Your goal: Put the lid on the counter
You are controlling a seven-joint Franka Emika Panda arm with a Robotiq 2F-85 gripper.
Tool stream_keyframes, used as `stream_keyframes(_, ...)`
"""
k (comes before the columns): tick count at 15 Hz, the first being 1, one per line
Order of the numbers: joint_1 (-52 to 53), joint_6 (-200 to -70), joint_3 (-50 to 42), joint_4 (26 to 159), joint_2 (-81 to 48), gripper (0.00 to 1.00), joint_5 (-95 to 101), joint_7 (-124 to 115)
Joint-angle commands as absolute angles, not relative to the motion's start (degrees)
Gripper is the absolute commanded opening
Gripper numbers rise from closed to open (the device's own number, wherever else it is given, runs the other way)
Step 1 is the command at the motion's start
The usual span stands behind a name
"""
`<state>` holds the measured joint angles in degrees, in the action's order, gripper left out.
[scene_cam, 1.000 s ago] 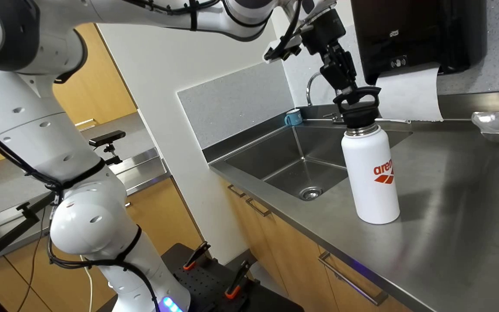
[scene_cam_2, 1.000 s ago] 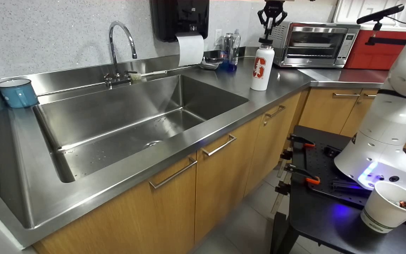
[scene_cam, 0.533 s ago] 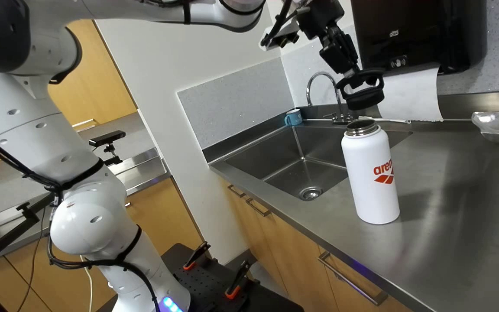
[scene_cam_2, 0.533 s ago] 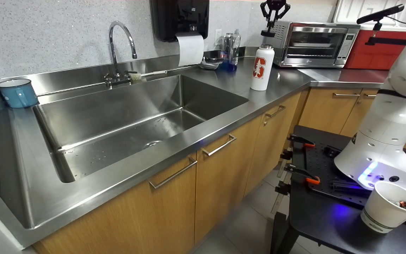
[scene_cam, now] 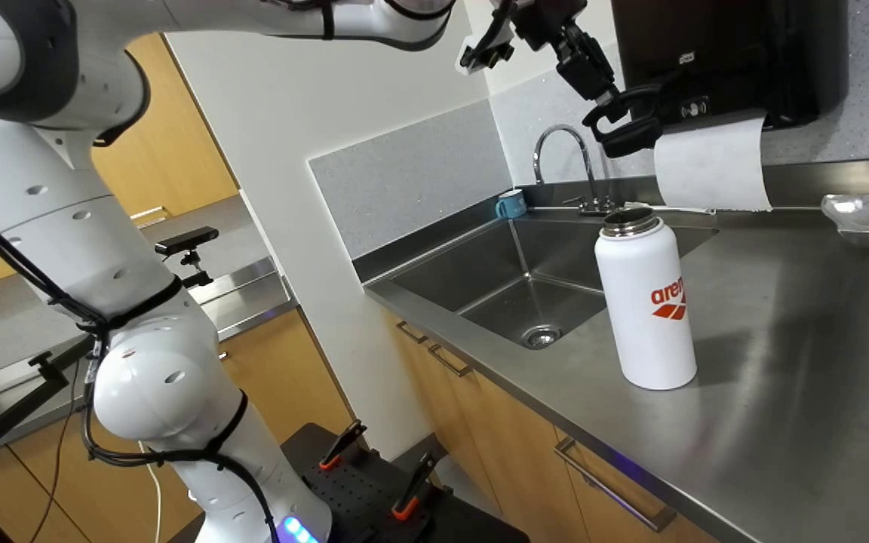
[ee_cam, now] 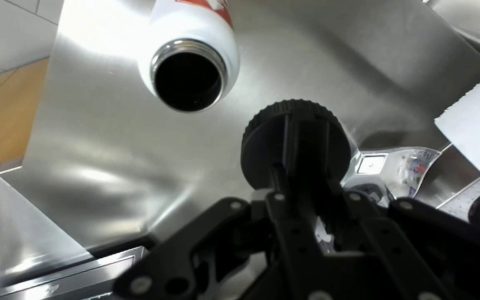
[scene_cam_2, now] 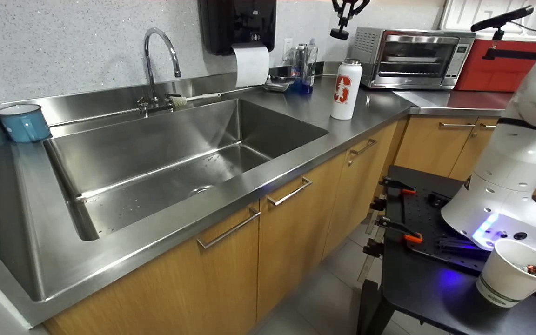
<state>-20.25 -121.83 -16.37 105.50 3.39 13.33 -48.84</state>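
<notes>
Pinching the black lid (scene_cam: 632, 137) by its handle (ee_cam: 306, 139) in the gripper (ee_cam: 305, 177), hanging above the steel counter (scene_cam: 796, 362), apart from 1 upright, uncapped white bottle (scene_cam: 642, 320)

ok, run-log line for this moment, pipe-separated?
gripper: closed on lid | lid: aloft, not yet on counter | white bottle: upright on counter, mouth open
</notes>
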Motion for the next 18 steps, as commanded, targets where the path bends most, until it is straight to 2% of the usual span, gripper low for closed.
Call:
stream_keyframes(1,-18.5,-122.6,-15.8,100.1,-4.0,0.05,14.4,-50.8)
stream_keyframes(8,-16.0,-125.2,-17.6,95.5,-16.7,0.05,15.9,-52.8)
stream_keyframes(18,-11.2,-136.5,-20.9,99.9,-24.7,0.05,18.3,-64.6)
